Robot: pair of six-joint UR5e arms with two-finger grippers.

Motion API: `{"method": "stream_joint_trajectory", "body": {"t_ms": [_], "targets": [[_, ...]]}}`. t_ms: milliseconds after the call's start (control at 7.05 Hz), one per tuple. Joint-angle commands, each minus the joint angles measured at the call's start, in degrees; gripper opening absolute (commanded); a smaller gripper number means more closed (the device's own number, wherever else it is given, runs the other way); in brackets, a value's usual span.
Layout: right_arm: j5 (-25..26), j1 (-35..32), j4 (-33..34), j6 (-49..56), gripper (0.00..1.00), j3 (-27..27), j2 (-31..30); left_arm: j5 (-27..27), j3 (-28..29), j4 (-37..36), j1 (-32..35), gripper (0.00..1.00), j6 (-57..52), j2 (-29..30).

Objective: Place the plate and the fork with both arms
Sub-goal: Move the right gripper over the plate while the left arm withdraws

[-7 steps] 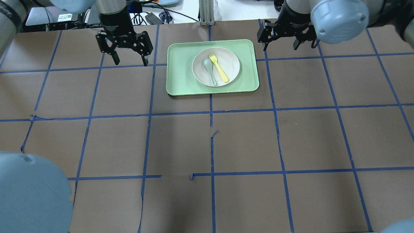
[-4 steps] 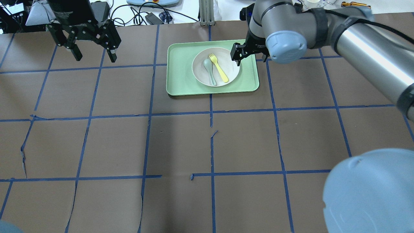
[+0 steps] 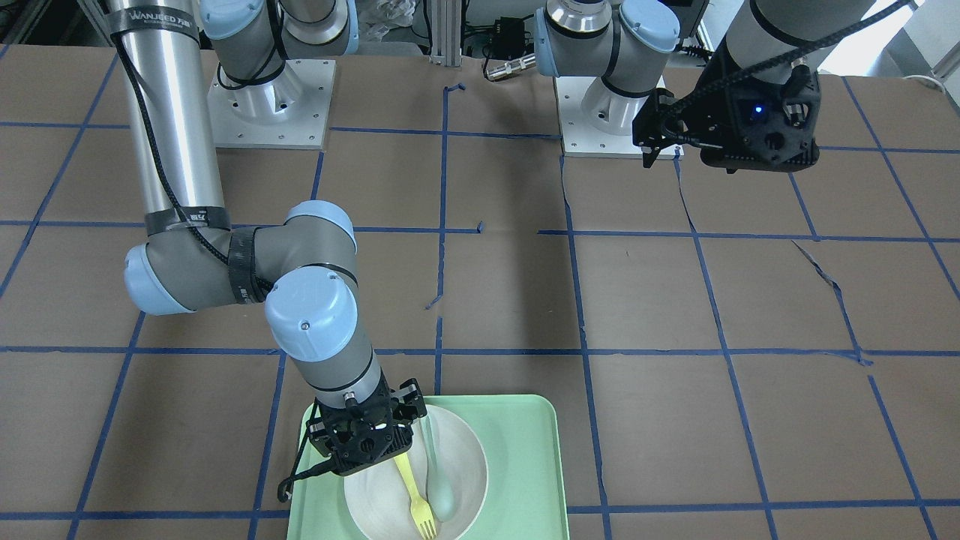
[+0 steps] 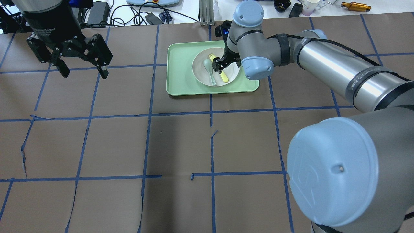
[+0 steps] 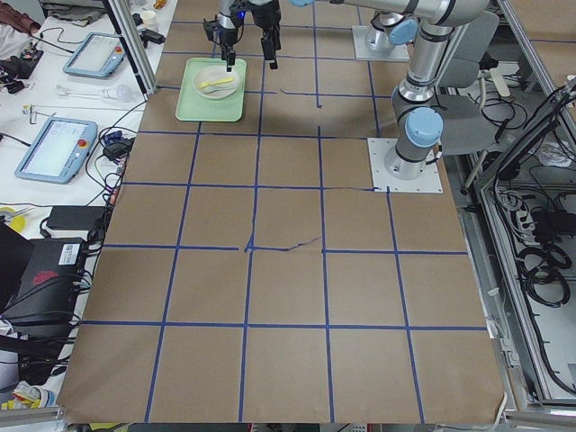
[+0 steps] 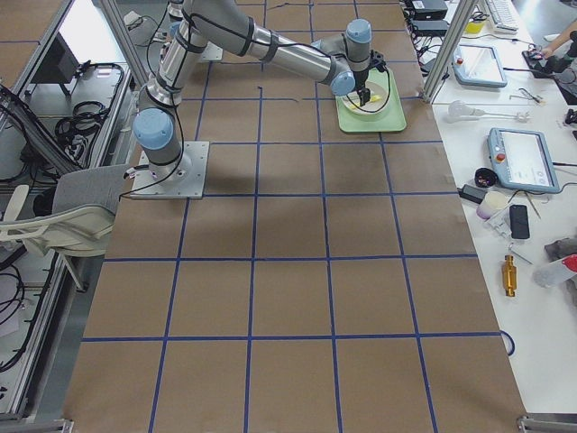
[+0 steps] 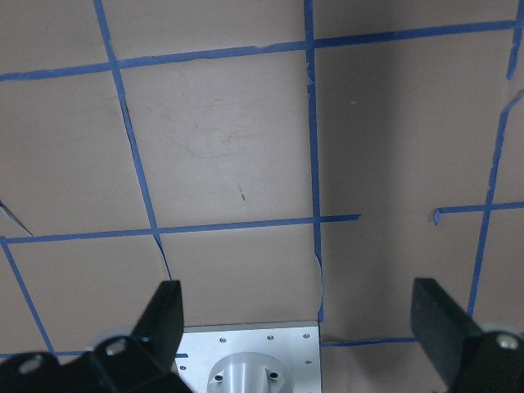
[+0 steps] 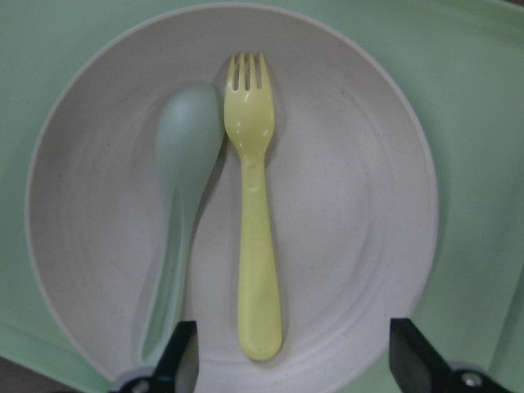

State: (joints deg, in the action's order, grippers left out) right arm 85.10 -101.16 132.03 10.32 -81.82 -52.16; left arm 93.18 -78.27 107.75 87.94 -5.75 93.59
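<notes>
The off-white plate sits in the mint-green tray at the far middle of the table. The pale-yellow fork lies on the plate, tines pointing away from the robot. My right gripper hangs open just above the plate, over the fork's handle. In the right wrist view its fingers stand wide on either side of the handle end, not touching it. My left gripper is open and empty, raised over bare table at the far left, well away from the tray.
A grey-green spoon lies on the plate to the left of the fork, close beside it. The tray's raised rim surrounds the plate. Cables and devices lie past the table's far edge. The table is brown paper with blue tape lines.
My right arm has swung in from the far right and now has its gripper over the plate and fork. My left gripper has moved left and slightly towards the robot, still open.
</notes>
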Motion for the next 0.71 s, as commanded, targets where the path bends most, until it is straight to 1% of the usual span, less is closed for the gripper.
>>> {"method": "stream_joint_trajectory", "body": {"t_ms": [0,142,284,568], "targets": [[-0.28,-0.18,-0.28,1.28,0.63,3.05,2.76,-0.19,-7.03,-6.28,0.12,1.00,0.30,-3.05],[-0.19,-0.26,-0.02,1.37,0.60,3.24,3.90,-0.19,-9.77,-10.85,0.12,1.00,0.04,-4.10],[-0.19,-0.26,-0.19,0.76,0.57,3.33,3.82,-0.37,-10.58,-11.24,0.12,1.00,0.30,-4.29],[-0.28,-0.35,0.24,0.58,0.57,3.24,4.87,-0.28,-10.41,-11.42,1.52,1.00,2.74,-4.56]]}}
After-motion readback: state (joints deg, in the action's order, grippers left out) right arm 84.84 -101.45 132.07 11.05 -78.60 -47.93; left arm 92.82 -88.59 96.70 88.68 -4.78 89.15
